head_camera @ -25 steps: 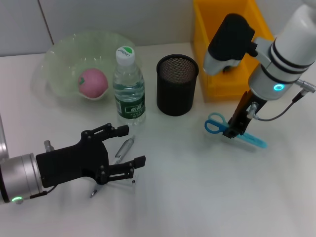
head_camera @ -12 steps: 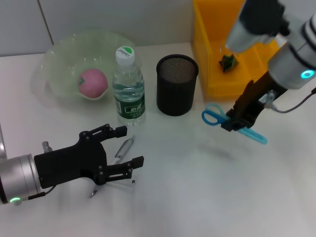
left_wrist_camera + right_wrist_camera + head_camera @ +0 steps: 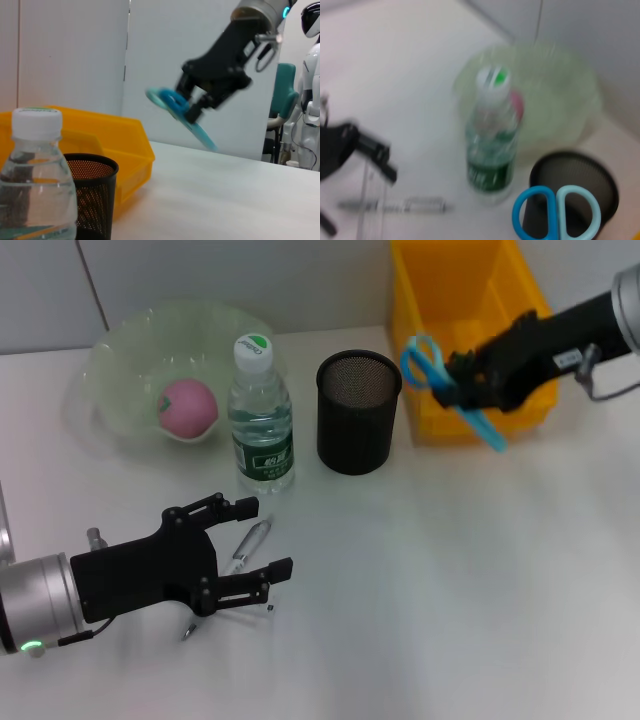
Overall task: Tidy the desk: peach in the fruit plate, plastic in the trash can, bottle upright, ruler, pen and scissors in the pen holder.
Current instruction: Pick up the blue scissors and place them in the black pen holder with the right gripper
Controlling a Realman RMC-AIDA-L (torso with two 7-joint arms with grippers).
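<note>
Right gripper [image 3: 462,380] clamps the scissors [image 3: 440,380] in the air just right of the holder [image 3: 359,412], handles toward its mouth, blades slanting down and away; left gripper [image 3: 245,555] spread wide over the pen [image 3: 248,543] on the table.

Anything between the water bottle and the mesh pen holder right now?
Nothing: head view shows bare table between the water bottle and pen holder.

A: Is there any room near the pen holder [image 3: 359,412]?
B: The bottle [image 3: 261,416] stands close on one side and the yellow bin [image 3: 470,335] just beside the other; the table [image 3: 450,590] in front is bare.
</note>
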